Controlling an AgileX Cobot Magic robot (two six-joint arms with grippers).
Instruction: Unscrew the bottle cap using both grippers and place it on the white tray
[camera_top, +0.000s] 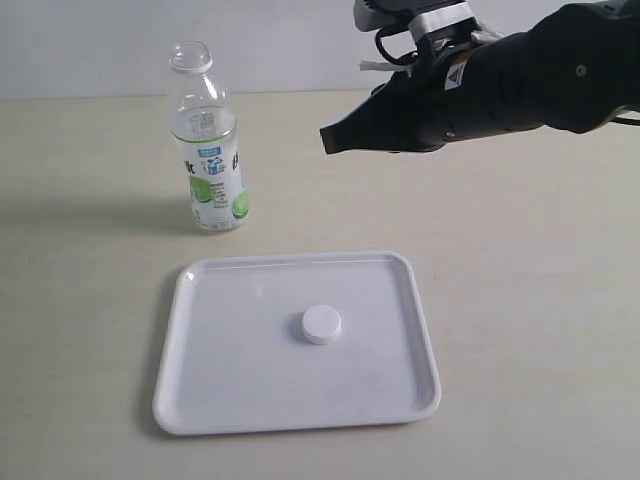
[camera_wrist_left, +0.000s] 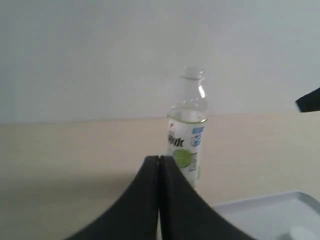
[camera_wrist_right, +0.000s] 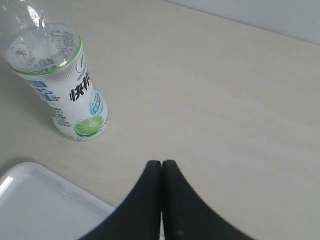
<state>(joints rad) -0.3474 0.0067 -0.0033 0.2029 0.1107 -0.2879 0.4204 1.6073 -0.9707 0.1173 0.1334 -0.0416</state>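
Small round white bottle cap (camera_top: 322, 324), flat-topped, lying near middle of white tray (camera_top: 210, 390). Clear lime-labelled bottle (camera_top: 208, 150) upright, uncapped, on table (camera_top: 520, 300) beyond tray. Pinched closed and empty: left hand (camera_wrist_left: 159, 162), right hand (camera_top: 330, 138).

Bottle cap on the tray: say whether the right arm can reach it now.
Probably yes: the right pincer hangs shut, nothing lies between it and the bottle cap on the white tray; the bottle stands aside.
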